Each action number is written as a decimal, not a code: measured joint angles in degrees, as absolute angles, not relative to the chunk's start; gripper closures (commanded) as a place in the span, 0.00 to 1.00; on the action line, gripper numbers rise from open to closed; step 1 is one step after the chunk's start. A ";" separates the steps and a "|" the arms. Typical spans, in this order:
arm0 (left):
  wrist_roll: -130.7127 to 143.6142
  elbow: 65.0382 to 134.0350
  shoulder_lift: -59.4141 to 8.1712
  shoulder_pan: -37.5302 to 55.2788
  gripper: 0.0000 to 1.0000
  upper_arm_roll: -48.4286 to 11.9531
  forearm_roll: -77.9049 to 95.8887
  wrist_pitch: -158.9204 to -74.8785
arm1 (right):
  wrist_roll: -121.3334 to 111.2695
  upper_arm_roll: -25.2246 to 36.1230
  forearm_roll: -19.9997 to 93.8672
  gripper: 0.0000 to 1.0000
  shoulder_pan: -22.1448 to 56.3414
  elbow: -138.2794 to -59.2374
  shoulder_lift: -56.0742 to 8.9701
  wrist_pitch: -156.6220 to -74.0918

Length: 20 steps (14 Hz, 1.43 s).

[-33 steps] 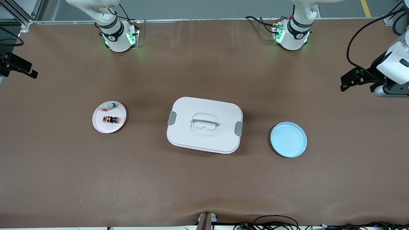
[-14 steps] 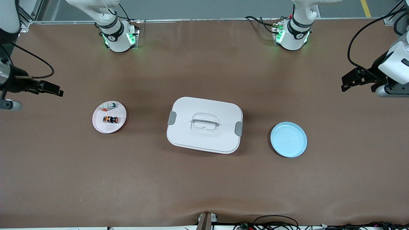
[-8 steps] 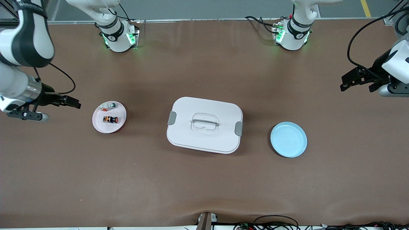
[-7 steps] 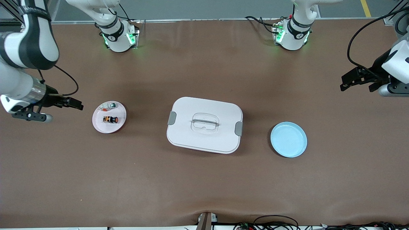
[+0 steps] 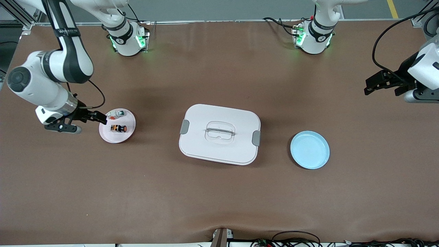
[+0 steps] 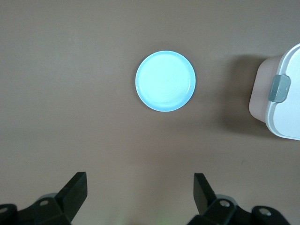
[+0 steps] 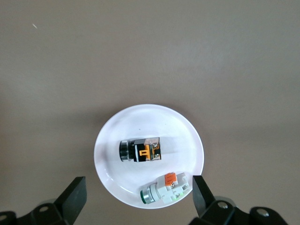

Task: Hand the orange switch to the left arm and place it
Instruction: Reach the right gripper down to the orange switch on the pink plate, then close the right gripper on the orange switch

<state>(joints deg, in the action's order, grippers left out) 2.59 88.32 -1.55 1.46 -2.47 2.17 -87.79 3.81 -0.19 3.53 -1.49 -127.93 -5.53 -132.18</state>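
You are looking at a robotics lab. Two white arms (image 5: 51,79) stand bolted on bases lit green along one edge of a brown-covered tabletop (image 5: 219,199). Bundled cables (image 5: 295,240) trail off its edge and aluminium framing (image 5: 20,15) stands at a corner.

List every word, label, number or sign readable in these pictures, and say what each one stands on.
Right arm: white lettering on its black link section, too small to read.
Both arm bases: a small round white mark on the black band, not legible as text.
Orange switch: an orange shape on its body, not readable as a letter or number.
Box, pink plate, blue plate: no text.
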 measured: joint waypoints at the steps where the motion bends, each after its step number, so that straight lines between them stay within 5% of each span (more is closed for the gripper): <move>1: 2.63 88.33 -1.55 1.46 0.00 -2.46 2.17 -87.77 | 3.81 -0.19 3.53 0.00 -1.49 -128.20 -6.71 -133.01; 20: 2.85 88.15 -1.51 1.48 0.00 -2.44 2.16 -87.64 | 3.83 -0.38 3.53 0.00 -0.16 -128.18 -20.26 -144.07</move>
